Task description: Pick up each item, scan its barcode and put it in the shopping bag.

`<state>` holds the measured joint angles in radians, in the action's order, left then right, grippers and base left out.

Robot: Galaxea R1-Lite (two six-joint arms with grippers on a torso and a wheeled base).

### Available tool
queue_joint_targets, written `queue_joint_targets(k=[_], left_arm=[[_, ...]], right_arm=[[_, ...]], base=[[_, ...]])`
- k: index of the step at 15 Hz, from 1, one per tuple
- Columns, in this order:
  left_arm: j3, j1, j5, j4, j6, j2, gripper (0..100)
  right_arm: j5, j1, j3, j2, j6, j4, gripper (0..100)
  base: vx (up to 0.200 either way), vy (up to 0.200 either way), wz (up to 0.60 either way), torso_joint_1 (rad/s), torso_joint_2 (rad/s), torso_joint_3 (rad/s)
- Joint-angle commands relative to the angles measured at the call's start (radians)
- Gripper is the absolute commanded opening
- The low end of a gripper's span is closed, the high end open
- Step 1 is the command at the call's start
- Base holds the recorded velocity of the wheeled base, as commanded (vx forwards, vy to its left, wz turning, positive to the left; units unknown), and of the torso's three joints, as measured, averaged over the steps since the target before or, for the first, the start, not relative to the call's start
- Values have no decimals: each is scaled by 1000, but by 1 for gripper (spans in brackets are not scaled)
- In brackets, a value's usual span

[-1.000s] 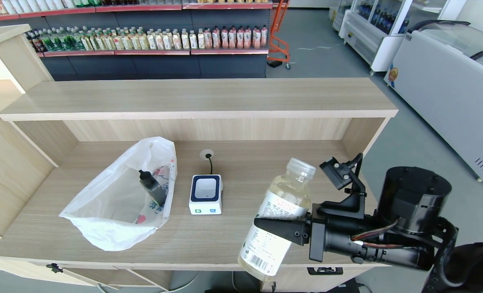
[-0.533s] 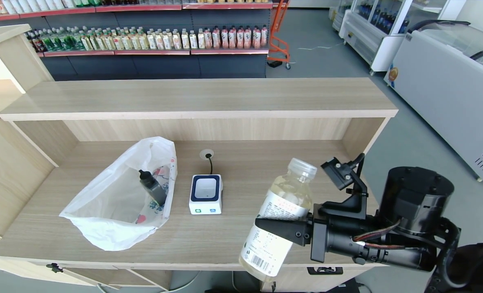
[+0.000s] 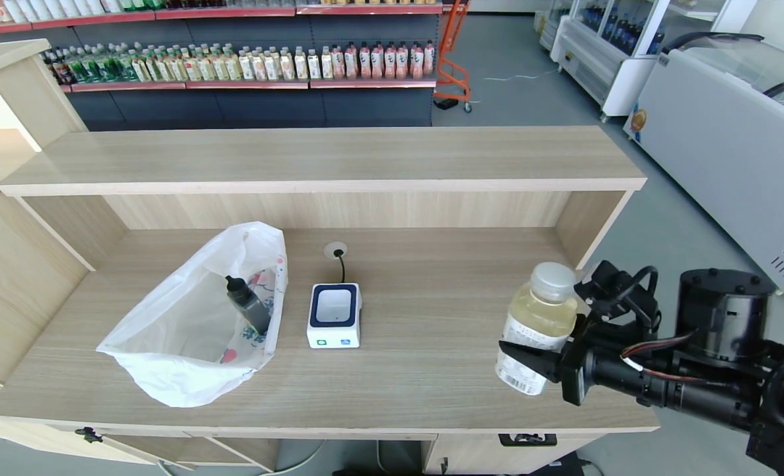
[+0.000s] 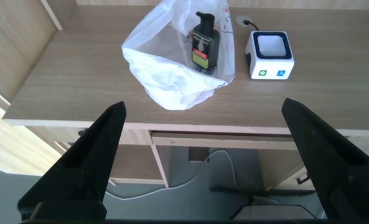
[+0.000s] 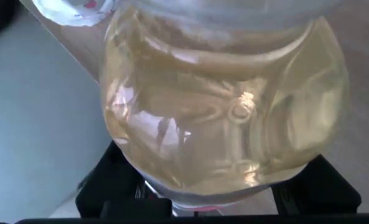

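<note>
My right gripper [image 3: 537,360] is shut on a clear bottle [image 3: 536,327] of pale yellow drink with a white cap and a white label. It holds the bottle nearly upright over the counter's right end. The bottle's upper part shows between the right fingers [image 5: 109,186]. A white shopping bag [image 3: 194,317] lies open on the left of the counter [image 3: 398,370], with a dark pump bottle [image 3: 246,305] inside. The white barcode scanner [image 3: 334,315] stands between bag and bottle. My left gripper [image 4: 203,162] hangs open in front of the counter, with the bag [image 4: 172,68] and scanner [image 4: 270,55] beyond it.
A raised shelf [image 3: 319,158] runs along the counter's back, with side walls at both ends. The scanner's cable goes into a grommet [image 3: 335,250] behind it. Store shelves of drinks [image 3: 246,63] and freezers [image 3: 729,125] stand beyond.
My right arm has drawn back to the right and lower with the bottle, which now stands more upright over the counter's right end. The bag and scanner have not moved.
</note>
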<state>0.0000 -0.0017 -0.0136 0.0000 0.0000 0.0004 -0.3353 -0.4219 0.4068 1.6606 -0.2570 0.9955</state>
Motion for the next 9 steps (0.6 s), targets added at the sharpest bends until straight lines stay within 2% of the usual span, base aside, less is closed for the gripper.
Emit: queue_joint_targets(k=[1,4,7,9], left_arm=[[0,0,0,0,0,0,100],[0,0,0,0,0,0,100],[0,0,0,0,0,0,100],[0,0,0,0,0,0,100]], right_arm=[[41,123,-36,-114,-240,-61,0],[47,161,-16,-153,-519,-58,0],[47,167,-17,-153,-742,-41,0],[45,170,-45,-154,-846,31,0]], base=[[0,0,0,0,0,0],[0,0,0,0,0,0],[0,0,0,0,0,0],[0,0,0,0,0,0]])
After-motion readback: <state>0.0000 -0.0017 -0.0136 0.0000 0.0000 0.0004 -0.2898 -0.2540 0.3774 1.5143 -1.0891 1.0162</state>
